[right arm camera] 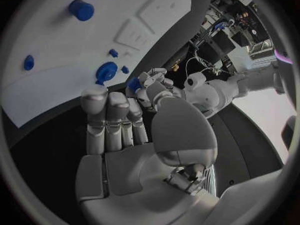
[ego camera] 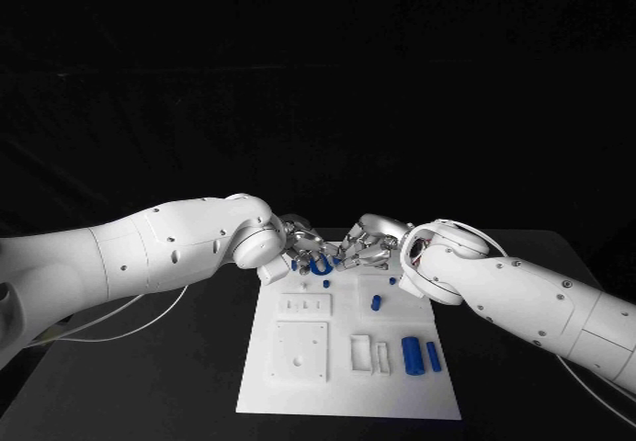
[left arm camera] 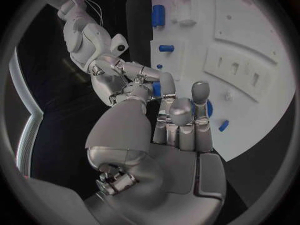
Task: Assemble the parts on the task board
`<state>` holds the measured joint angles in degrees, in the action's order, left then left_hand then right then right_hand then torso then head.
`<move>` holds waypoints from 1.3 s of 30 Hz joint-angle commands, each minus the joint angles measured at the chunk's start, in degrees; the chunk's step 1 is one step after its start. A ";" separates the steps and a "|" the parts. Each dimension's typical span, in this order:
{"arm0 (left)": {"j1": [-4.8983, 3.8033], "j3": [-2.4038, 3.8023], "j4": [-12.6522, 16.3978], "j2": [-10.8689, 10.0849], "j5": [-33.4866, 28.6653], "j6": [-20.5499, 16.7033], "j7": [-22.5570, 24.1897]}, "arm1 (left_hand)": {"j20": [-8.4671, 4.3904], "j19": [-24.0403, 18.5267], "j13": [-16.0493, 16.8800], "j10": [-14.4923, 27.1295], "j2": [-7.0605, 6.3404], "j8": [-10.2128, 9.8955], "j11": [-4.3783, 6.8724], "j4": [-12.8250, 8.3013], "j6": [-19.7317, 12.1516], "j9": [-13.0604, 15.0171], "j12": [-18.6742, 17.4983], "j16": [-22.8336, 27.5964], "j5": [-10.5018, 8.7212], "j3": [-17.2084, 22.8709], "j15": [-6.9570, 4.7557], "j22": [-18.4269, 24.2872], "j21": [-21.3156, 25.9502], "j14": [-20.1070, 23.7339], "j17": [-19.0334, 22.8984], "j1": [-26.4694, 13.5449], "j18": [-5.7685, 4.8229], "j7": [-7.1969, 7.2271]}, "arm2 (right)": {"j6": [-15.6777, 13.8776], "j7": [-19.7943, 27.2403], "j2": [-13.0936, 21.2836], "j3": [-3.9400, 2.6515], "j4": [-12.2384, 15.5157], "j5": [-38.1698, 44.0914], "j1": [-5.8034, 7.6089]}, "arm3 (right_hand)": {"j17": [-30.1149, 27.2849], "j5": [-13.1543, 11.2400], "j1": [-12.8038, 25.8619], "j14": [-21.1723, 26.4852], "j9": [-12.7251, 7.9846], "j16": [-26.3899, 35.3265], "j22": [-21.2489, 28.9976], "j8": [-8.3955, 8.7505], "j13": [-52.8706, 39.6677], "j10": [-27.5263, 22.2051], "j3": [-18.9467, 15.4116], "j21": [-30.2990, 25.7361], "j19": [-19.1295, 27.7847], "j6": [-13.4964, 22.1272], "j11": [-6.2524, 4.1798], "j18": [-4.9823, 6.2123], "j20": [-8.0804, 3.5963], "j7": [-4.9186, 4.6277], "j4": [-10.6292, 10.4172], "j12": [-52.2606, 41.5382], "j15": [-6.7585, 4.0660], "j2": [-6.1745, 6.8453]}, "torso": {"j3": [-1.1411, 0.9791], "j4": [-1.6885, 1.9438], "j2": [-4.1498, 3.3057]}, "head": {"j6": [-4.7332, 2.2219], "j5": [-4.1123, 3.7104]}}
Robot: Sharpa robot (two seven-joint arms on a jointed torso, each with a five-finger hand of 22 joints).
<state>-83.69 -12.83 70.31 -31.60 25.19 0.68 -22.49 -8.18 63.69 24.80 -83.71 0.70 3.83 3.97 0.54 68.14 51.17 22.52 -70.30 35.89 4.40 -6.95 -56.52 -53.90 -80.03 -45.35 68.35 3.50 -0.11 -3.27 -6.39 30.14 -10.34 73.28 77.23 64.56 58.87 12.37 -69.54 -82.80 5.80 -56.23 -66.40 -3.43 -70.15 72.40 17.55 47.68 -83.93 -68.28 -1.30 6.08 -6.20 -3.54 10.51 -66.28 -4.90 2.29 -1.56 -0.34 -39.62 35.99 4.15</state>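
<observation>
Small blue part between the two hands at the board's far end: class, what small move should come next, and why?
Can't say for sure what small move should come next for the small blue part. Both the left hand and right hand meet at this part over the board's far end; which hand holds it is unclear.

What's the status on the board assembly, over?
Left hand and right hand meet at the far edge of the task board, fingers together at a small blue part. Two blue cylinders lie loose on the board. Nothing blocking.

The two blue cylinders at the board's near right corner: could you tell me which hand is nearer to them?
Right. The right hand is at the board's far edge, on the blue cylinders' side; the left hand is farther left.
</observation>
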 commanded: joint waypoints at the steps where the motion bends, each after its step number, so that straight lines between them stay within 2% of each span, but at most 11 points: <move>1: -0.07 0.11 0.43 0.20 -1.16 0.61 1.55 | -0.11 0.47 -0.12 -2.60 0.40 0.01 0.00 -6.60 -0.05 1.93 0.54 -0.41 0.25 6.53 -0.32 -0.32 0.36 0.12 -0.21 -0.50 -0.45 0.30 | 0.94 0.16 -0.18 0.01 -0.14 0.33 -0.05 | 0.13 0.18 -0.03 -0.14 0.05 0.33 0.08 -0.18 0.07 -0.16 -0.23 -0.15 -3.17 -0.47 0.16 0.85 -0.15 -0.02 -0.13 0.27 -0.38 -0.60 | -0.02 -0.01 -0.02 | 0.02 -0.07; 5: -0.07 0.11 0.55 0.15 -1.41 -0.03 1.72 | -0.16 0.64 -0.25 -2.66 0.56 0.02 0.06 -7.43 0.12 2.84 0.89 -0.51 0.75 6.97 -0.36 -0.76 0.64 -0.01 -0.51 -0.96 -0.46 0.34 | 0.49 0.18 -0.25 0.01 -0.37 0.33 -0.06 | 0.08 0.42 0.66 -0.13 -0.49 0.48 0.16 -0.11 0.48 -0.55 -0.84 -0.28 -3.15 1.14 0.44 0.89 -0.06 -0.50 -0.56 0.79 -0.21 0.04 | -0.03 -0.01 0.00 | 0.03 -0.13; 8: -0.06 0.11 0.67 0.08 -1.48 -0.43 1.66 | -0.21 0.79 -0.36 -2.69 0.52 0.00 0.14 -7.83 0.25 3.62 1.20 -0.61 1.29 7.16 -0.41 -1.05 0.84 -0.11 -0.77 -1.33 -0.47 0.37 | -0.31 0.34 -0.09 0.01 -0.40 0.33 -0.06 | 0.00 1.00 1.32 -0.10 -1.67 0.63 0.28 -0.16 1.23 -1.60 -2.77 -0.49 -3.12 5.17 1.09 1.11 0.38 -1.84 -1.28 1.78 0.42 1.55 | -0.04 -0.01 0.01 | 0.13 -0.13; 10: -0.05 0.11 0.81 -0.02 -1.38 -0.63 1.50 | -0.23 0.84 -0.38 -2.71 0.51 0.02 0.13 -7.94 0.31 3.73 1.24 -0.67 1.55 7.23 -0.44 -1.12 0.85 -0.15 -0.88 -1.33 -0.46 0.41 | -1.10 0.65 0.20 0.02 -0.33 0.33 -0.08 | -0.40 2.19 1.10 0.20 -1.95 1.14 0.61 -0.24 2.46 -3.32 -5.89 -1.18 -2.98 9.33 1.89 1.58 0.98 -2.95 -2.09 3.19 1.02 2.61 | -0.02 0.00 0.03 | 0.10 -0.14; 14: 0.01 0.11 1.38 -0.50 -0.57 -1.25 0.97 | -0.29 1.06 -0.51 -2.76 0.42 0.02 0.20 -8.31 0.50 4.35 1.53 -0.84 2.07 7.42 -0.50 -1.39 1.02 -0.28 -1.24 -1.60 -0.44 0.49 | -3.22 1.77 1.44 0.02 0.26 -0.11 -0.28 | -1.38 3.93 -1.54 0.97 -2.21 2.02 1.19 -0.11 4.66 -5.69 -12.94 -2.89 -2.83 16.54 2.83 2.45 1.97 -4.08 -3.54 4.20 1.85 2.54 | -0.03 -0.05 0.09 | 0.11 -0.11; 18: 0.12 0.10 2.06 -1.25 0.70 -2.07 0.39 | -0.33 1.21 -0.56 -2.79 0.28 0.01 0.26 -8.50 0.71 4.58 1.78 -1.05 2.64 7.51 -0.55 -1.53 1.11 -0.42 -1.60 -1.78 -0.42 0.55 | -4.60 3.18 3.58 -0.02 1.58 -1.75 -0.72 | -2.46 5.04 -3.80 1.71 -2.80 2.58 1.45 0.43 7.32 -7.42 -14.89 -4.60 -2.75 25.93 3.29 2.88 2.41 -4.71 -5.75 4.80 2.22 3.55 | -0.07 0.00 0.10 | 0.08 -0.04; 25: 0.34 0.08 3.31 -3.01 3.26 -3.59 -0.57 | -0.44 1.58 -0.87 -2.84 0.10 0.00 0.36 -9.00 1.08 5.00 2.35 -1.38 3.54 7.85 -0.65 -1.88 1.39 -0.66 -2.23 -2.14 -0.41 0.65 | -4.65 6.52 8.69 -0.43 4.07 -5.80 -1.67 | -3.28 7.18 -4.78 2.25 -2.82 2.94 1.22 0.46 8.94 -8.33 -16.71 -5.89 -2.63 25.94 3.34 2.94 2.51 -4.73 -5.39 4.71 2.29 3.04 | -0.05 -0.17 0.14 | 0.07 0.10; 29: 0.50 0.06 4.29 -4.01 5.71 -4.32 -1.33 | -0.49 1.73 -1.01 -2.89 0.03 -0.02 0.42 -9.22 1.24 5.04 2.66 -1.44 3.93 7.96 -0.71 -2.03 1.51 -0.81 -2.42 -2.29 -0.42 0.69 | -5.04 8.58 11.34 -1.02 4.73 -8.85 -2.30 | -4.66 10.99 -4.32 2.94 -2.61 4.31 1.89 0.25 10.25 -9.23 -17.71 -8.24 -2.41 22.26 3.14 3.05 2.50 -4.46 -4.05 5.44 2.20 1.68 | -0.11 -0.13 0.11 | 0.07 0.32; 32: 0.68 0.00 5.28 -4.87 8.10 -5.11 -2.26 | -0.51 1.86 -1.12 -2.89 -0.03 -0.03 0.42 -9.40 1.35 5.02 2.84 -1.51 4.20 8.04 -0.74 -2.13 1.58 -0.94 -2.59 -2.36 -0.40 0.70 | -6.94 10.48 13.00 -1.78 4.60 -13.12 -2.62 | -5.65 13.50 -3.31 3.22 -2.16 5.20 2.35 -0.05 11.76 -9.80 -17.60 -9.76 -2.48 14.06 2.73 2.82 2.20 -4.00 -2.26 6.56 1.90 0.01 | -0.25 -0.14 0.16 | 0.23 0.52; 35: 0.97 -0.10 6.16 -5.62 10.51 -6.04 -3.20 | -0.52 1.89 -1.16 -2.91 -0.05 -0.02 0.44 -9.45 1.44 5.00 2.92 -1.57 4.28 8.05 -0.75 -2.16 1.62 -1.00 -2.72 -2.40 -0.39 0.72 | -9.56 12.54 13.96 -2.88 3.79 -18.37 -2.76 | -6.52 13.77 -2.33 4.25 -2.11 6.29 4.00 -0.10 17.33 -11.68 -16.87 -13.65 -1.81 12.11 2.41 2.87 2.16 -3.71 -1.01 11.36 1.83 -0.81 | -0.26 -0.21 0.27 | 0.43 0.70; 39: 1.51 -0.40 7.19 -6.39 13.37 -7.29 -4.24 | -0.59 2.19 -1.64 -2.92 -0.04 -0.06 0.46 -9.86 1.68 4.62 3.41 -1.53 4.50 8.20 -0.80 -2.43 1.96 -1.21 -2.98 -2.69 -0.42 0.76 | -12.49 14.95 14.46 -4.19 2.20 -25.24 -2.67 | -8.75 13.86 -1.26 6.37 -2.11 8.65 8.90 -0.10 23.56 -11.33 -15.95 -23.12 -0.12 10.93 2.19 2.81 2.27 -3.52 0.29 15.81 1.90 -1.66 | -0.19 -0.24 0.45 | 0.70 -0.03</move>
<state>-82.32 -13.22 77.05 -37.92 34.04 -4.33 -25.06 -8.81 65.55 23.22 -83.95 0.57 3.47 3.99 -0.61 68.37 55.98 25.73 -71.63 40.06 4.10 -7.46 -58.90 -52.12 -81.00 -48.27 65.99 3.07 -0.30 -11.69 4.03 44.57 -14.42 75.85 60.52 61.84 50.45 25.96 -71.03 -76.82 3.64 -47.97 -58.07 -3.20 -47.46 62.92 1.61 25.62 -83.92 -51.25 1.72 8.27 -3.95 -6.66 10.56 -51.20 -3.03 0.88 -1.80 -0.54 -39.30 36.50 4.55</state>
